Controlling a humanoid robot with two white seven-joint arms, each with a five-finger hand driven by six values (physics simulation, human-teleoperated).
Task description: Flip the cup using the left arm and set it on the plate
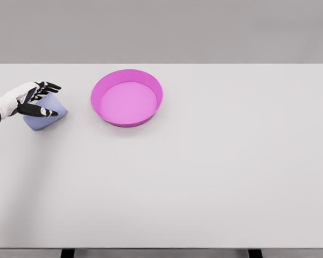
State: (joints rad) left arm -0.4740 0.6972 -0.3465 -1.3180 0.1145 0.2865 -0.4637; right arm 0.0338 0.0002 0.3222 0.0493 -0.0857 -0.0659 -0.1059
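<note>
Our left robot hand [36, 99] wraps its fingers over the blue cup [44, 116] lying tilted on the surface [204, 177], the pink plate [127, 97] waiting at three o'clock.

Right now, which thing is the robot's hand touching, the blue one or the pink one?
The blue cup: the left hand wraps it. The pink plate sits apart.

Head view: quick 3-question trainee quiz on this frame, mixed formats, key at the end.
1. True or false: the cup already sits inside the plate.
2. Which hand is at the cup? A) left hand B) right hand
3. Fill in: the plate's colour is ____.

Key: 1 false, the cup lies on the table, left of the plate. 2 A; no right arm shows. 3 pink.
</note>
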